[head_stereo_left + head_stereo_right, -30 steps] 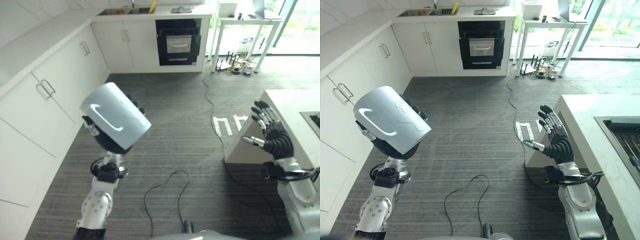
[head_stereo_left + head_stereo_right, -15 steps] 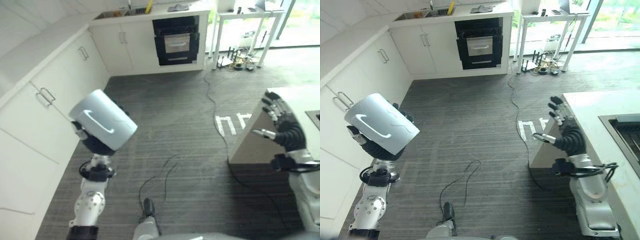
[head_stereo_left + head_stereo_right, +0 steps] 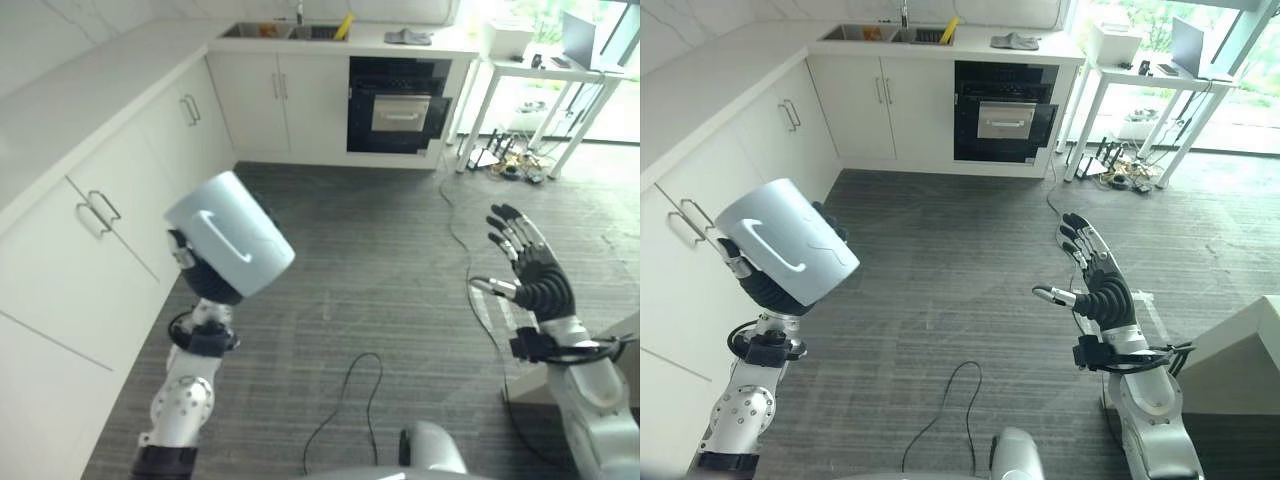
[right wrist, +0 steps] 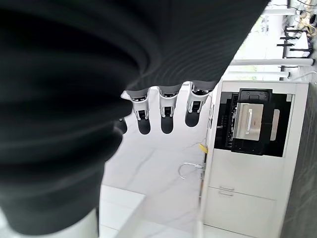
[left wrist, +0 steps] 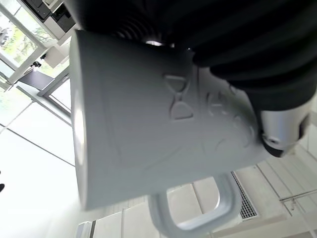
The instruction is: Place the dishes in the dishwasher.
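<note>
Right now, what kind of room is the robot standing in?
It looks like a home kitchen. There are white cabinets under a long countertop, a sink at the far end, and a black built-in oven. The left hand holds a white mug.

The white kitchen island is now seen lower right; the black built-in oven (image 3: 402, 104) is seen further right.

Dark grey striped floor (image 3: 940, 290) across the middle, white cabinets (image 3: 760, 130) along the left, sink (image 3: 885, 34) on the top counter, black built-in oven (image 3: 1006, 112) top centre, white table (image 3: 1150, 85) by bright windows upper right
</note>
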Available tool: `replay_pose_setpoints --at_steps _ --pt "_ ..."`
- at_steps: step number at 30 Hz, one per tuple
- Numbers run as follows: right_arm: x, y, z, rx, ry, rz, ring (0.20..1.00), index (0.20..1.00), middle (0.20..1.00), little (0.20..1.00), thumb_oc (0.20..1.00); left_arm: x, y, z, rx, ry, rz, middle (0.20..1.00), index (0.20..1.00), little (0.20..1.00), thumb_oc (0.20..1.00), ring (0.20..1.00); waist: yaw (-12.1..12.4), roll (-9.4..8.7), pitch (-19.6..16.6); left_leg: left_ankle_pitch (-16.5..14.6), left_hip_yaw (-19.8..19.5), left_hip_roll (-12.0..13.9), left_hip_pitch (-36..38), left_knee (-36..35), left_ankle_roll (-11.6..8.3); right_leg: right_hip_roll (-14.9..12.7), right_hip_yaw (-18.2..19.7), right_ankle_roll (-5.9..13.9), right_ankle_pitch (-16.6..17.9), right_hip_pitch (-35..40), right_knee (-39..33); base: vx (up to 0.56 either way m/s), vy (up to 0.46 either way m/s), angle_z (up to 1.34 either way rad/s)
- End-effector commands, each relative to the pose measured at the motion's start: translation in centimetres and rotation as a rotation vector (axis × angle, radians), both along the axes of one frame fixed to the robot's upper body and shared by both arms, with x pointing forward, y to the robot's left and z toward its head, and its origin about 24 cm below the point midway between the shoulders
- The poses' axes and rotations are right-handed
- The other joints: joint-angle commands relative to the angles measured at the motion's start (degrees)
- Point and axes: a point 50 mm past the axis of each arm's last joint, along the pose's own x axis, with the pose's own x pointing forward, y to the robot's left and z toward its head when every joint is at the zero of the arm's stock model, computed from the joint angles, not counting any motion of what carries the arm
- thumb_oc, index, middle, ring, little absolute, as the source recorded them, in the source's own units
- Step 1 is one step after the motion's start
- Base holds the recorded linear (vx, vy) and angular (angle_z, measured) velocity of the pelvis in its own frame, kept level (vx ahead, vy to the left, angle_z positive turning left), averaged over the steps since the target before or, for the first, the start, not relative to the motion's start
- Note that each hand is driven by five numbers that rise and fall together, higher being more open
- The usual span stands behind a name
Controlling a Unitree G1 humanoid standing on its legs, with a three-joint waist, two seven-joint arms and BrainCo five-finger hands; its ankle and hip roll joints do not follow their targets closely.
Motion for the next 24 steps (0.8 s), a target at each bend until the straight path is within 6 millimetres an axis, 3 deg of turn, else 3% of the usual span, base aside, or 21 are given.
replay_pose_setpoints --at_steps 1,3,4,6,7,8,10,11,14,15,16,17,18,20,22,23,24 --pt "-0.2 -1.0 2.2 0.046 -0.149 -0.027 1.000 1.000 1.000 1.000 1.000 -0.9 -0.4 1.0 -0.018 -0.067 -0.020 0.200 0.200 0.200 0.200 0.200 -2.30 -0.02 -0.61 5.81 -1.63 5.40 -1.19 -0.56 -3.73 1.21 2.68 1.63 19.65 13.80 -21.41 0.27 -0.125 0.42" --pt "-0.2 -1.0 2.1 0.045 -0.150 -0.027 1.000 1.000 1.000 1.000 1.000 -0.9 -0.6 0.9 -0.022 -0.068 -0.022 0.200 0.200 0.200 0.200 0.200 -3.42 0.53 -0.25 4.68 -1.47 6.12 0.37 -0.56 -3.89 0.97 3.96 1.78 20.56 11.27 -22.90 0.39 -0.221 0.45" --pt "-0.4 -1.3 2.1 0.043 -0.155 -0.032 1.000 1.000 1.000 1.000 1.000 -0.9 -0.6 1.0 -0.018 -0.094 -0.027 0.200 0.200 0.200 0.200 0.200 -4.89 0.79 -0.61 2.63 -2.32 5.84 1.99 -0.56 -3.13 2.47 7.75 2.02 18.90 10.60 -22.90 0.39 -0.247 0.43" --pt "-0.2 -1.2 2.4 0.041 -0.148 -0.038 1.000 1.000 1.000 1.000 1.000 -0.9 0.0 1.3 -0.033 -0.106 -0.007 0.200 0.200 0.200 0.200 0.200 -5.24 0.60 -2.37 1.21 -1.49 6.23 3.62 -0.56 -3.37 2.78 8.55 2.42 20.31 13.30 -22.90 0.53 -0.464 0.38" --pt "0.2 -1.2 2.5 0.046 -0.148 -0.044 1.000 1.000 1.000 1.000 1.000 -0.8 0.3 1.4 -0.050 -0.097 0.005 0.200 0.200 0.200 0.200 0.200 -5.33 0.76 -3.27 0.89 -1.67 6.65 5.62 -0.56 -3.85 3.47 8.99 1.67 20.36 14.68 -22.90 0.64 -0.615 0.18" --pt "0.5 -0.9 2.9 0.055 -0.163 -0.033 1.000 1.000 1.000 1.000 1.000 -0.8 0.1 1.5 -0.056 -0.098 0.012 0.200 0.200 0.200 0.200 0.200 -5.09 1.73 -4.02 5.03 -1.89 8.15 7.39 -0.56 -5.50 5.14 8.44 0.30 19.28 15.67 -22.90 0.43 -0.403 0.03" --pt "0.7 -0.8 3.0 0.044 -0.173 -0.036 1.000 1.000 1.000 1.000 1.000 -0.8 -0.1 1.4 -0.064 -0.096 0.011 0.200 0.200 0.200 0.200 0.200 -5.07 2.61 -4.25 10.50 -1.48 9.94 7.27 2.02 -7.55 6.82 8.73 -1.09 18.24 16.83 -22.90 0.23 -0.244 -0.35" --pt "0.7 -0.8 3.1 0.043 -0.174 -0.037 1.000 1.000 1.000 1.000 1.000 -0.8 -0.2 1.4 -0.066 -0.096 0.010 0.200 0.200 0.200 0.200 0.200 -5.04 2.68 -4.25 11.74 -1.49 10.41 6.86 3.89 -8.09 7.17 8.73 -1.49 17.97 17.10 -22.90 0.17 -0.220 -0.41" --pt "0.8 -1.1 3.2 0.045 -0.169 -0.034 1.000 1.000 1.000 1.000 1.000 -1.0 -0.3 1.0 -0.118 -0.076 0.009 0.200 0.200 0.200 0.200 0.200 -4.82 1.92 -3.91 20.16 -1.90 13.23 1.54 20.68 -11.27 8.89 10.09 -4.55 15.88 20.53 -22.90 0.17 -0.241 -0.25" --pt "0.8 -1.1 3.2 0.045 -0.169 -0.033 1.000 1.000 1.000 1.000 1.000 -1.0 -0.3 1.0 -0.122 -0.076 0.008 0.200 0.200 0.200 0.200 0.200 -4.83 1.80 -3.83 20.30 -2.03 13.45 0.77 22.44 -11.45 8.99 10.18 -4.77 15.82 20.72 -22.90 0.30 -0.364 -0.22" --pt "0.8 -1.1 3.1 0.032 -0.167 -0.015 1.000 1.000 1.000 1.000 1.000 -1.3 -0.3 0.7 -0.152 -0.074 0.002 0.200 0.200 0.200 0.200 0.200 -3.98 0.31 -2.36 22.15 -2.66 12.71 -6.26 35.60 -11.76 9.32 11.95 -6.86 14.62 23.84 -22.90 0.26 -0.331 -0.12" --pt "0.8 -1.2 3.0 0.026 -0.167 -0.020 1.000 1.000 1.000 1.000 1.000 -1.4 -0.4 0.6 -0.156 -0.074 -0.006 0.200 0.200 0.200 0.200 0.200 -3.34 -0.71 -1.54 22.08 -2.95 12.48 -11.37 41.02 -11.29 9.08 12.50 -7.62 14.31 25.63 -22.90 0.30 -0.381 -0.08" --pt "0.7 -1.3 3.0 0.028 -0.169 -0.033 1.000 1.000 1.000 1.000 1.000 -1.3 -0.5 0.5 -0.158 -0.069 -0.019 0.200 0.200 0.200 0.200 0.200 -2.53 -1.60 -0.56 20.07 -2.86 11.97 -17.57 43.89 -10.07 9.01 12.59 -7.78 14.10 27.04 -22.90 0.18 -0.160 -0.04" --pt "0.8 -1.6 3.1 0.033 -0.172 -0.033 1.000 1.000 1.000 1.000 1.000 -1.4 -0.5 0.2 -0.174 -0.053 -0.027 0.200 0.200 0.200 0.200 0.200 -1.58 -1.52 0.25 17.43 -1.65 10.10 -18.85 37.20 -8.34 9.79 13.28 -7.22 12.82 28.41 -22.90 0.28 -0.035 -0.53" --pt "1.1 -1.2 3.3 0.035 -0.165 -0.008 1.000 1.000 1.000 1.000 1.000 -1.6 -0.2 -0.3 -0.154 -0.030 -0.016 0.200 0.200 0.200 0.200 0.200 -0.96 -0.39 0.45 18.15 1.04 9.37 -17.41 21.10 -7.88 11.49 15.49 -6.22 11.13 30.05 -22.90 0.55 0.142 -0.93" --pt "1.2 -0.6 3.0 0.029 -0.150 0.018 1.000 1.000 1.000 1.000 1.000 -2.0 0.0 -0.8 -0.149 -0.016 0.010 0.200 0.200 0.200 0.200 0.200 0.57 1.04 0.40 21.56 0.08 8.02 -17.61 0.78 -8.19 12.96 18.06 -5.26 9.35 32.56 -22.90 0.56 0.224 -0.58" --pt "1.2 -0.6 3.0 0.027 -0.144 0.020 1.000 1.000 1.000 1.000 1.000 -2.1 0.0 -0.9 -0.150 -0.013 0.013 0.200 0.200 0.200 0.200 0.200 0.85 1.14 0.25 21.93 -0.14 7.98 -18.08 -0.26 -8.35 13.07 18.26 -5.17 9.19 32.88 -22.90 0.52 0.223 -0.68"
